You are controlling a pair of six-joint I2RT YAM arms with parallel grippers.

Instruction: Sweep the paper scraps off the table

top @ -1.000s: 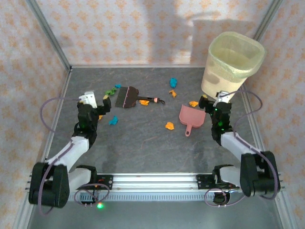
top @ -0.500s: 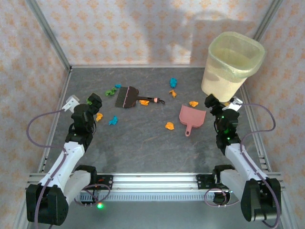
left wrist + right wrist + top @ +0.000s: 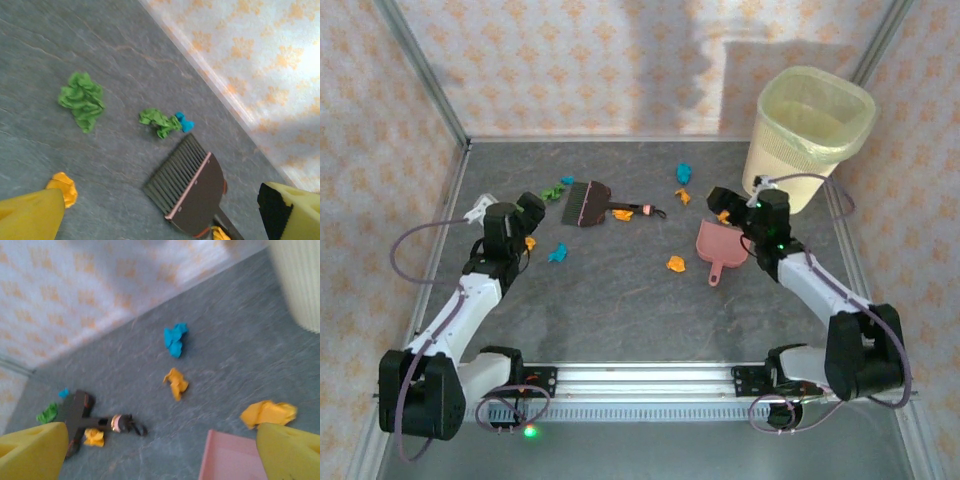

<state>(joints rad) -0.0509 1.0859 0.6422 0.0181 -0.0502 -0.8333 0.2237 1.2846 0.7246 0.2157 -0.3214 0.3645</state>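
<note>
Left gripper (image 3: 527,218) stands with its jaws spread wide and nothing between them, well above the table (image 3: 620,310). We see its arm reaching forward from the base, elbow bent, wrist pointing ahead and to the right. The right gripper (image 3: 728,215) is likewise spread wide and empty, its arm stretched forward and angled leftward, fingers at the wide end of the pink dustpan (image 3: 722,243). The paper scraps (image 3: 675,264) lie loose on the table, between and ahead of the two grippers.

From above we take in the whole scatter, and the bin (image 3: 810,135) just right of the right gripper. The left wrist camera gives us what lies ahead of that gripper: two green scraps (image 3: 81,100), a teal bit (image 3: 185,122) touching the farther one, an orange scrap (image 3: 62,185) just beside the left finger, and the brush (image 3: 192,192) close in front. The right wrist camera shows a teal scrap (image 3: 175,340) and an orange piece (image 3: 176,383) ahead, and another orange piece beside its right finger.
</note>
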